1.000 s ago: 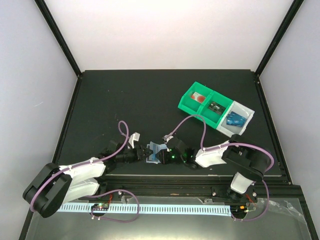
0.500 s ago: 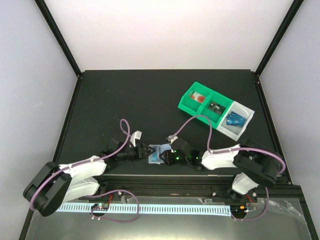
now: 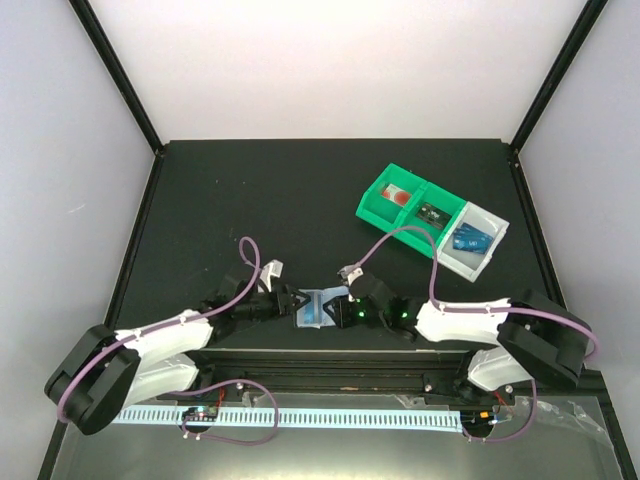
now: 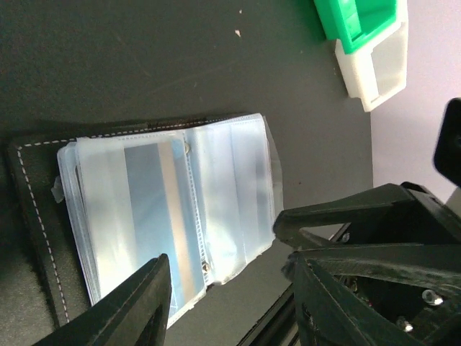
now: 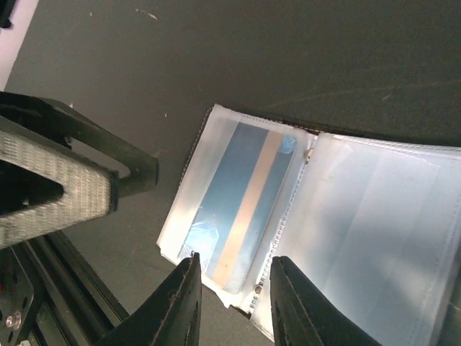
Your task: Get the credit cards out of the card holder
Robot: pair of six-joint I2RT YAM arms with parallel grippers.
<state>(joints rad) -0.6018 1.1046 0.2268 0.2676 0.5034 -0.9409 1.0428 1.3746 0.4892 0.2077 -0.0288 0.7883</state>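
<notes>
No legible text; credit card (image 5: 227, 189) markings unreadable through sleeve

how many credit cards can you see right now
1. It sits in a sleeve of the open card holder. More may be hidden in other sleeves.
</notes>
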